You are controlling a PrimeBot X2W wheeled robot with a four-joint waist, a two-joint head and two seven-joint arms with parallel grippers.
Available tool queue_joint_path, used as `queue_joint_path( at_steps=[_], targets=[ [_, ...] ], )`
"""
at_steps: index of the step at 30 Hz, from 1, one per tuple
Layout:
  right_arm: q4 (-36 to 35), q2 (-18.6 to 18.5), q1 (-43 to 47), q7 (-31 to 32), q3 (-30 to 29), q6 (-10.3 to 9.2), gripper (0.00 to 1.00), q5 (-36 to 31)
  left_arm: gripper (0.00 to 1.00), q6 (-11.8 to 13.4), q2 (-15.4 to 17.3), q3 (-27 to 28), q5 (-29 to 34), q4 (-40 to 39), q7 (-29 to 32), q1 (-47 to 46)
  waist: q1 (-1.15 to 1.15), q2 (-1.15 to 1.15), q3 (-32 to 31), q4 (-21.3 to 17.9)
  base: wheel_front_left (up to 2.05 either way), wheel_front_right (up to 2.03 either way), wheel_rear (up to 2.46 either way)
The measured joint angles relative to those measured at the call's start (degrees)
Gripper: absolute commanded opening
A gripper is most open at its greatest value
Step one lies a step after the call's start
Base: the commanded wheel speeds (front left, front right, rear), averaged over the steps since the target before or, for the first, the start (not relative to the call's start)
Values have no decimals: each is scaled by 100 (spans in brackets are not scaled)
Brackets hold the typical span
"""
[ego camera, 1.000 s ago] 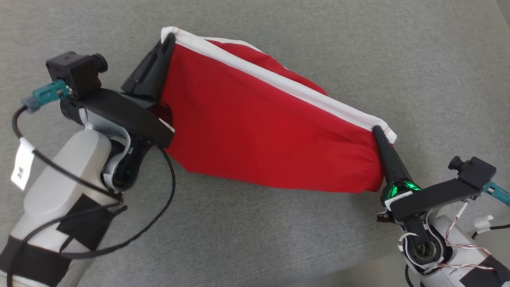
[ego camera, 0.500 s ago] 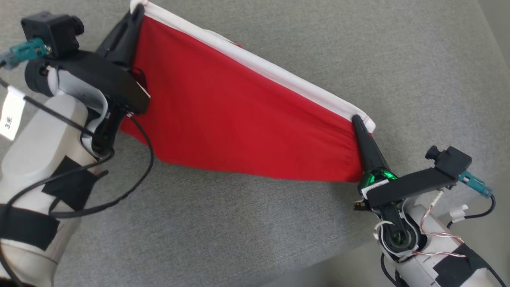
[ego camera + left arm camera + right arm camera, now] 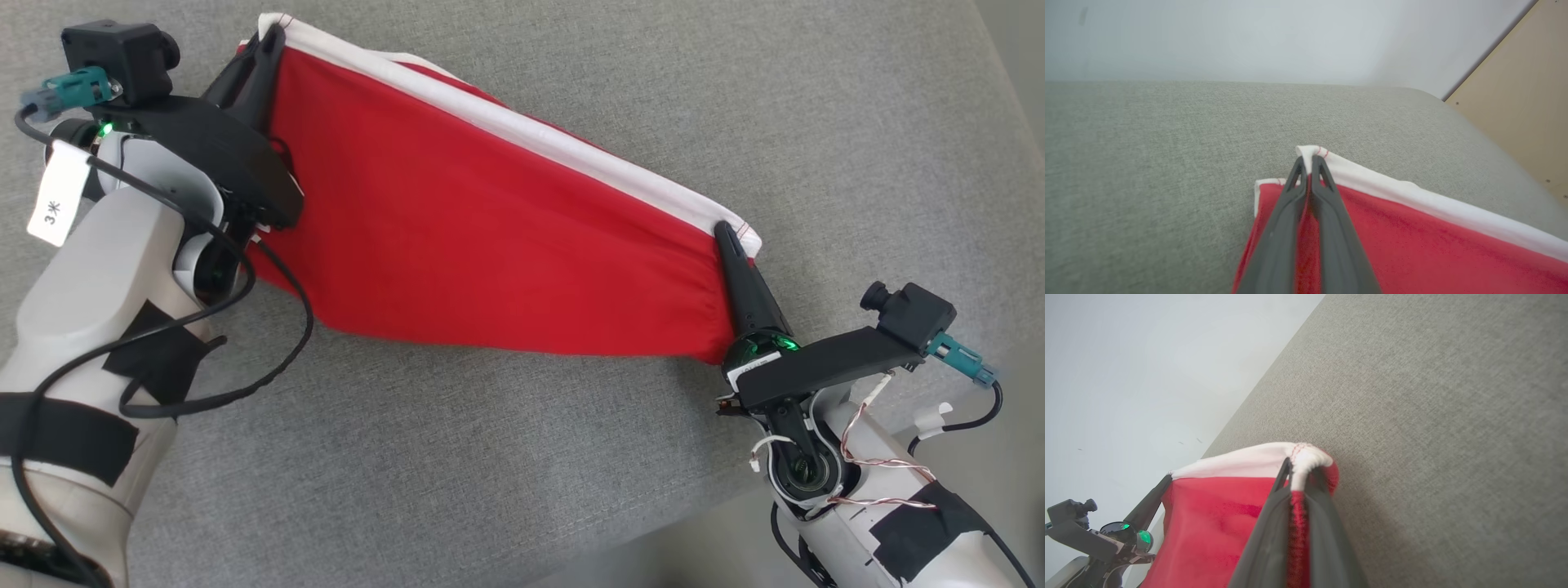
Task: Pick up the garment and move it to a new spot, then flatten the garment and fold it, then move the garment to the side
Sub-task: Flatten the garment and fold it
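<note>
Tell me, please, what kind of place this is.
Probably an indoor room, perhaps a test room: a grey fabric cushion, like a sofa seat, lies under the red garment, with a plain pale wall behind it and a light wooden panel beside it.

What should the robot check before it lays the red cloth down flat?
1. Left gripper pinches a white-edged corner of the red garment: ok.
2. Right gripper pinches the other corner: ok.
3. White edge pulled straight between them: ok.
4. Garment smooth: not ok, it bunches near the right gripper.
5. Grey cushion has room below: ok.
6. Bottom hem hanging free or touching the cushion: cannot tell.
</note>
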Motion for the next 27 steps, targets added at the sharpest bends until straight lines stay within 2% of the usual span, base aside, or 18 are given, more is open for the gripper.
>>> queue_joint_path(
  at_steps=[1,2,12,16,21,27],
  targets=[
    [14,2,-6,0,4,0,49,-24,100,0,-21,0,0,27,-41,-12,0,0,-5,8,0,0,0],
    [34,3,-6,0,1,0,100,-46,100,2,-36,3,0,85,-63,-32,0,0,-10,16,0,0,0],
    [291,3,-101,-1,-40,0,100,-297,100,2,21,-232,-1,261,-147,-104,0,0,-236,103,0,0,0],
    [424,-21,-103,-2,83,0,100,-410,100,2,146,-374,-1,226,-201,-100,-1,0,-380,127,0,0,0],
    [612,-111,-108,-2,401,0,100,-620,100,2,300,-525,-96,33,-250,-69,-1,0,-590,170,0,0,0],
    [748,-245,-82,-2,437,0,100,-639,100,2,334,-693,-220,-269,-333,155,-1,0,-812,256,0,0,0]
  ],
)
